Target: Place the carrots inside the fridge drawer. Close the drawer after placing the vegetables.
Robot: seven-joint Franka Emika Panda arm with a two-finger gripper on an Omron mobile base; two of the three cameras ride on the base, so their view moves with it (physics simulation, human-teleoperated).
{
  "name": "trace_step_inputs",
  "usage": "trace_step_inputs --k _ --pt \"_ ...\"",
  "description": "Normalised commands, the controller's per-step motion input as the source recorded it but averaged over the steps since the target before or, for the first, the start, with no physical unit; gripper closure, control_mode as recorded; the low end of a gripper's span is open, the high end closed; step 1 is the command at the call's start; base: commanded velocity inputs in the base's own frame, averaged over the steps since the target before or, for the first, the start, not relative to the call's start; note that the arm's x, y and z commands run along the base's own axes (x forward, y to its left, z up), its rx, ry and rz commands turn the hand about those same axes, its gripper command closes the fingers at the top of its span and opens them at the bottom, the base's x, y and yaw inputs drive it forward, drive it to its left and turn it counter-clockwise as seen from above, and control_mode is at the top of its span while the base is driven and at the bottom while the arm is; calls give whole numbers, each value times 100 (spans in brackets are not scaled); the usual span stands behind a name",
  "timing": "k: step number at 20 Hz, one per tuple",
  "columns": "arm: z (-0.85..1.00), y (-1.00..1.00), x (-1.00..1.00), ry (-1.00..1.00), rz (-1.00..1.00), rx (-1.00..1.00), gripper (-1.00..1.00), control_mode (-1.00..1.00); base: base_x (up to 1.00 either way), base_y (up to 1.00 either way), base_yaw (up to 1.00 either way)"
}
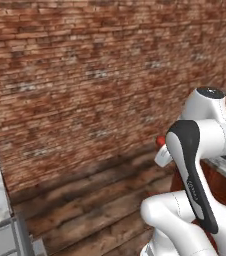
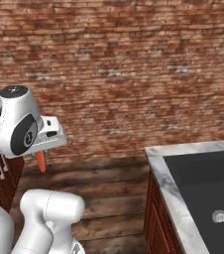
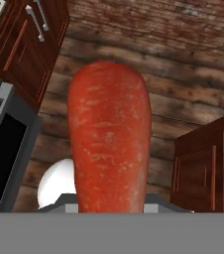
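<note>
The gripper [image 2: 43, 149] is clamped on the carrot [image 3: 109, 139], which hangs tip-down over the wooden floor [image 2: 114, 198]. No readable writing shows anywhere

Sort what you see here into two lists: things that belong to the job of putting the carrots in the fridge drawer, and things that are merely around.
Belongs to the job:
- carrot, hanging point-down from the hand
- gripper, holding it

Merely around:
- brick wall
- wooden floor
- marble counter with dark sink
- dark wood cabinets
</note>
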Motion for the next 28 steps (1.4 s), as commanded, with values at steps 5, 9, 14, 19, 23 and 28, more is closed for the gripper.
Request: trace_step_inputs --k 5,9,14,19,23,28 --pt "0 0 0 0 0 0 100 100 100 4 4" --pt "0 0 0 0 0 0 100 100 100 2 0" --pt "0 0 0 0 0 0 100 100 100 10 -11" --pt "0 0 0 0 0 0 100 100 97 11 -38" --pt "0 0 0 0 0 0 100 100 87 2 -51" --pt "0 0 0 0 0 0 100 100 83 0 -55"
